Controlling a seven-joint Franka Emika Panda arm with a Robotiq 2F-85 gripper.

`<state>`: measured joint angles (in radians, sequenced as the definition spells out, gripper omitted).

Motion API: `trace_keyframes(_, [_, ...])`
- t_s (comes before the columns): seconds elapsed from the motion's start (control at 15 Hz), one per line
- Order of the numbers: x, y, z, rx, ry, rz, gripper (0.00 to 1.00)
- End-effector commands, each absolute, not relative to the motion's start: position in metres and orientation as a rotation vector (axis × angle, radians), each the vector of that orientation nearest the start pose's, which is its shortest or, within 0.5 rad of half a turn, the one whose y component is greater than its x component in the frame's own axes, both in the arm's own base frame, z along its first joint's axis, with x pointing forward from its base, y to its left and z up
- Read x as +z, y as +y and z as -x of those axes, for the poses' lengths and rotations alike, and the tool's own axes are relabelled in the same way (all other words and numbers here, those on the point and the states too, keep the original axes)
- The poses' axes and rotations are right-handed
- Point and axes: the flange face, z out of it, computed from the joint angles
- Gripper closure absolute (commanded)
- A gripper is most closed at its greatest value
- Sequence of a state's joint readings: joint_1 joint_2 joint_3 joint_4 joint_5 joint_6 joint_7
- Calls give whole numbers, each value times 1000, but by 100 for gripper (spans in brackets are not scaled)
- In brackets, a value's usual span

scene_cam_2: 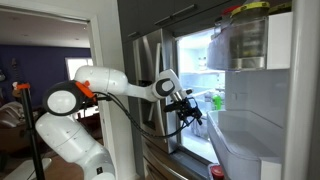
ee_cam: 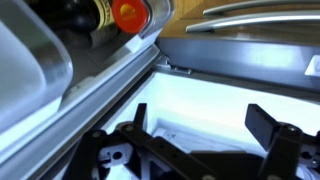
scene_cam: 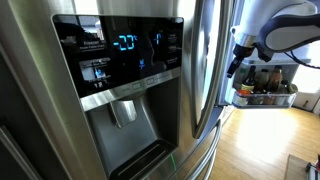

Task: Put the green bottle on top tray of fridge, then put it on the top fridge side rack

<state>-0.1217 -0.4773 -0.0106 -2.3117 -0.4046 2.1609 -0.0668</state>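
The stainless-steel fridge fills an exterior view, with its black dispenser panel lit blue. In an exterior view the fridge stands open and lit inside. The small green bottle stands upright on an inner shelf, just beyond my gripper. My gripper is open and empty in the wrist view, its black fingers spread over the bright white interior. The gripper also shows past the fridge's edge. The bottle is out of the wrist view.
The open door's side racks stand at the right, with a large jar in the top rack. A red-capped jar stands near a rack edge. A door rack with brown bottles is in the background.
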Motion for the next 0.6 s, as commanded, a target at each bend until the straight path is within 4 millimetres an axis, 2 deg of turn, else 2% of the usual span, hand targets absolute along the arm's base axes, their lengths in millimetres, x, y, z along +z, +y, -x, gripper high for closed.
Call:
trace_keyframes(0.0, [562, -70, -502, -630, -283, 3479, 0])
trace_keyframes(0.2, [569, -61, -544, -744, -296, 3407, 0])
trace_keyframes(0.33, [572, -57, -565, -789, -309, 3375, 0])
trace_keyframes(0.4, [571, -59, -572, -796, -333, 3395, 0])
trace_keyframes(0.47, [571, -57, -553, -781, -303, 3402, 0])
trace_keyframes(0.53, [571, -56, -561, -787, -306, 3401, 0])
